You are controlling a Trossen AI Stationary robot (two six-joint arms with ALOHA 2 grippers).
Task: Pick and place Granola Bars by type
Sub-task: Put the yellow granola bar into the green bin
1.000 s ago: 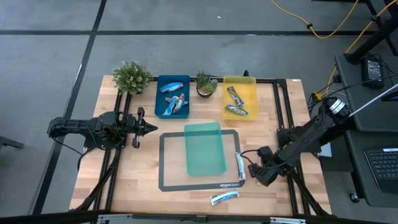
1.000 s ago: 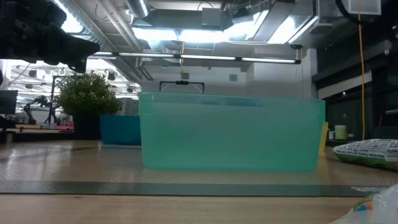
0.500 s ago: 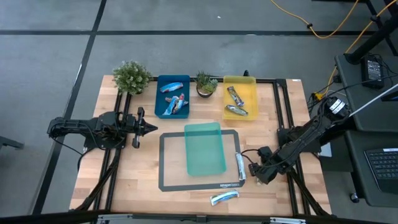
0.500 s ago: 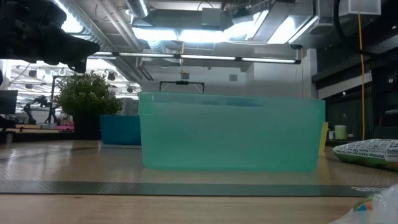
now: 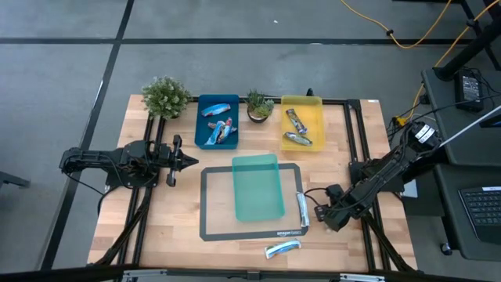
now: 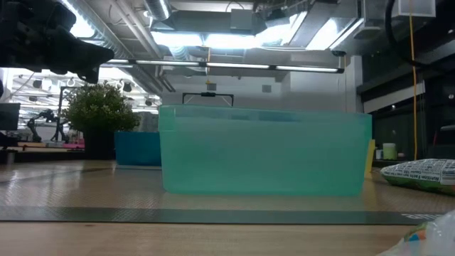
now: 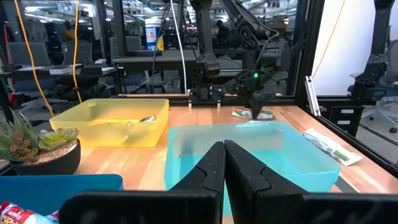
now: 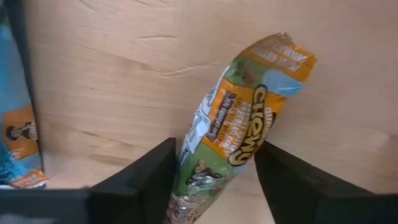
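My right gripper is low over the wood just right of the black mat, closing on an orange-green-silver granola bar; in the high view the gripper hides this bar. A silvery-white bar lies on the mat's right border. Another bar lies on the wood near the near edge. More bars lie in the blue tray and the yellow tray. The teal tray stands on the mat. My left gripper is shut and waits at the table's left. My right gripper is closing its two fingers around the granola bar at one end. The fingers point almost straight down. The rest of the bar sticks out ahead of the fingertips over the wood.
Two small potted plants stand at the far edge beside the trays. The black mat frames the teal tray. Bare wood lies left of the mat and along the near edge. A black metal frame runs down the table's right side.
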